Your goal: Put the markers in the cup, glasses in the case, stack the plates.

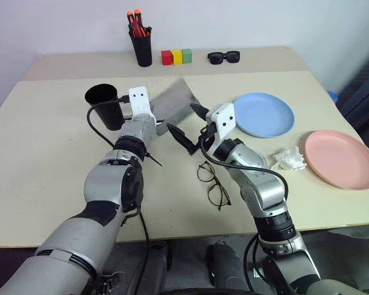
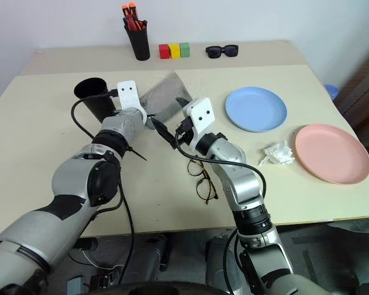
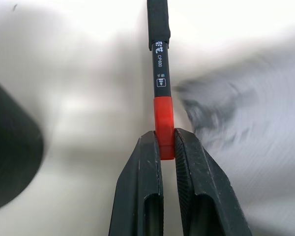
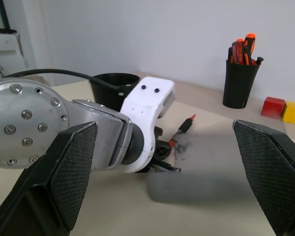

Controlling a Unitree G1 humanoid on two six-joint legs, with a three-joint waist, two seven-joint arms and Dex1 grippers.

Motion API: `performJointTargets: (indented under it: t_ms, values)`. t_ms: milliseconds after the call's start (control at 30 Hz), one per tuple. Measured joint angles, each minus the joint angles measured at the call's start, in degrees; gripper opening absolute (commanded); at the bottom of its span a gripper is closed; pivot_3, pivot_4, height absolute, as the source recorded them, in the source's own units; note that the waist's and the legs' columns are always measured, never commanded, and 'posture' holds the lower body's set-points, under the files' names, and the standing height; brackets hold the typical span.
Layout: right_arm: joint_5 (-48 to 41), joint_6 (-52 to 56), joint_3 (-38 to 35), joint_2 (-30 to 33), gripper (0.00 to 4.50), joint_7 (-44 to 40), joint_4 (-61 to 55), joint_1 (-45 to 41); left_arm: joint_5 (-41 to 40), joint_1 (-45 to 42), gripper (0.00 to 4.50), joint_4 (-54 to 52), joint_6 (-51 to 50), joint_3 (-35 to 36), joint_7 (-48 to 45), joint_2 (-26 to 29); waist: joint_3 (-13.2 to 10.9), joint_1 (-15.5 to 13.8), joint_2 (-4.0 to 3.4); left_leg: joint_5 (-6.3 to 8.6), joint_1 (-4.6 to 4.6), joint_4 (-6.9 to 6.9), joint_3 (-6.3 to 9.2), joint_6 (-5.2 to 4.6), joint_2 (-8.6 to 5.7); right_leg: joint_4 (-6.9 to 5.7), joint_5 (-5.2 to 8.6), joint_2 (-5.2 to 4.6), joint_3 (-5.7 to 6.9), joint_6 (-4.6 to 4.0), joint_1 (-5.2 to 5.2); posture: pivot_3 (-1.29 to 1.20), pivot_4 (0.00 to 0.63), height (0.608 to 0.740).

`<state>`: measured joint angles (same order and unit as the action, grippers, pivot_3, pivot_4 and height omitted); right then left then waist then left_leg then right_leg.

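My left gripper [image 3: 165, 142] is shut on the red band of a red and black marker [image 3: 160, 73], which sticks out past the fingertips. It hovers over the table just right of the black cup [image 1: 104, 103] and left of the grey case [image 1: 176, 101]. My right gripper [image 1: 189, 123] is open wide with nothing in it, raised beside the left one. The marker's tip [image 4: 185, 126] points toward the back of the table. The wire-framed glasses [image 1: 212, 184] lie on the table near the front, below my right arm. A light blue plate [image 1: 263, 114] and a pink plate [image 1: 341, 158] lie apart on the right.
At the back stand a black pen holder [image 1: 140, 48] with orange-capped pens, three coloured blocks [image 1: 176, 57] and black sunglasses [image 1: 224, 57]. A crumpled white tissue [image 1: 288, 158] lies between the plates. The table's front edge runs just beyond the glasses.
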<state>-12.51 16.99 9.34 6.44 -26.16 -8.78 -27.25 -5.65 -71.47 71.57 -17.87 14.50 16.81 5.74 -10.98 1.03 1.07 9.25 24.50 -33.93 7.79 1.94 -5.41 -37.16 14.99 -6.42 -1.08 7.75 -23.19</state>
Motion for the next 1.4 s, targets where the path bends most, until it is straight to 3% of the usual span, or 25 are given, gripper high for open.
performJointTargets:
  t_ms: [200,367,600,733,967,1167,1400]
  values:
    - [0.0,0.0,0.1,0.0,4.50,0.0,0.0,0.0,2.1,0.1,0.03,-1.8,3.6,-3.1,-1.9,-0.3,0.0,0.0,0.00,0.00,0.00,0.00,0.00,0.00,0.00,0.00,0.00,0.00,0.00,0.00,-0.01,0.00,0.150,0.740]
    - [0.0,0.0,0.1,-0.1,4.50,0.0,0.0,0.0,2.8,2.8,0.03,-10.4,10.6,-5.5,-7.0,-1.0,0.0,0.0,0.00,0.00,0.00,0.00,-0.01,0.01,0.02,0.00,0.00,0.00,-0.01,0.00,0.00,0.00,0.150,0.740]
    - [0.0,0.0,-0.6,0.5,4.50,0.1,0.1,0.0,-2.1,17.1,0.03,-40.8,12.0,-6.3,-17.3,-1.1,0.0,0.3,0.00,-0.01,0.00,0.05,-0.02,0.02,0.13,-0.03,0.00,0.01,-0.07,-0.02,-0.07,0.00,0.150,0.740]
    - [0.0,0.0,-0.7,1.1,4.50,-0.1,0.1,0.2,-5.6,28.2,0.03,-61.5,9.6,-5.3,-21.9,3.5,0.0,1.1,-0.02,-0.01,-0.02,0.07,0.03,0.02,0.18,-0.04,0.00,0.01,-0.12,-0.03,-0.07,0.00,0.150,0.740]
    - [-0.1,0.0,-1.2,2.1,4.50,-1.1,0.2,0.5,-9.7,38.8,0.03,-80.8,5.2,7.0,-18.2,11.4,0.0,1.2,-0.02,-0.01,-0.04,0.04,0.16,0.02,0.19,-0.04,0.00,0.02,-0.12,-0.05,-0.04,0.00,0.150,0.740]
    - [-0.1,-0.1,-1.1,1.9,4.50,-2.6,1.8,0.4,-7.4,48.9,0.03,-86.3,-9.0,17.1,-6.1,12.4,0.0,1.0,-0.03,-0.01,-0.09,0.03,0.18,0.02,0.18,-0.03,0.00,0.03,-0.11,-0.05,0.03,0.00,0.150,0.740]
    - [-0.2,-0.1,-1.0,1.5,4.50,-4.0,2.4,0.0,-9.2,54.1,0.03,-90.5,-31.1,14.9,-4.3,10.1,0.0,-0.1,0.01,0.00,-0.08,-0.04,0.16,0.05,0.17,-0.01,0.01,0.04,-0.08,-0.06,0.06,0.00,0.150,0.740]
